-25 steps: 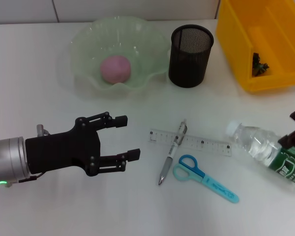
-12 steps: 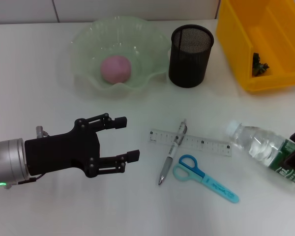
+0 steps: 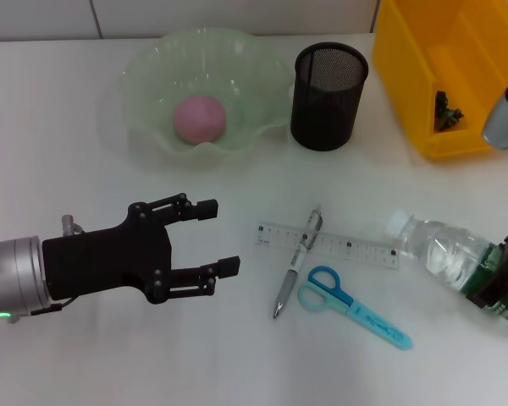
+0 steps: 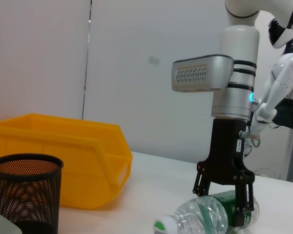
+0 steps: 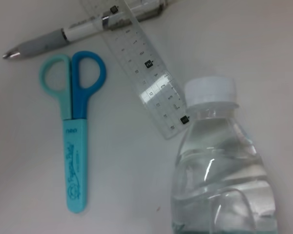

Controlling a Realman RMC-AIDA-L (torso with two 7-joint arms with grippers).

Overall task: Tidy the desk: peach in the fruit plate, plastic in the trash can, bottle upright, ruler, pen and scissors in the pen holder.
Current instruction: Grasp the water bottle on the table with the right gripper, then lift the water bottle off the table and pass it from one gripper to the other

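Observation:
The clear bottle (image 3: 440, 254) lies on its side at the right, white cap toward the ruler. My right gripper (image 4: 222, 204) stands over its green-labelled end, open, one finger on each side. The transparent ruler (image 3: 356, 247) lies flat with the pen (image 3: 298, 260) across it, and the blue scissors (image 3: 347, 306) lie just in front. The pink peach (image 3: 199, 117) sits in the green fruit plate (image 3: 144, 68). The black mesh pen holder (image 3: 328, 85) stands beside the plate. My left gripper (image 3: 218, 236) hovers open at the front left, holding nothing.
The yellow bin (image 3: 423, 76) stands at the back right with a small dark green scrap (image 3: 447, 112) inside. A grey part of my right arm (image 3: 506, 118) hangs over the bin's near corner. A white wall rises behind the desk.
My right gripper has come down from above the bottle to straddle its labelled end, and the bottle has shifted slightly left. The left arm has not moved.

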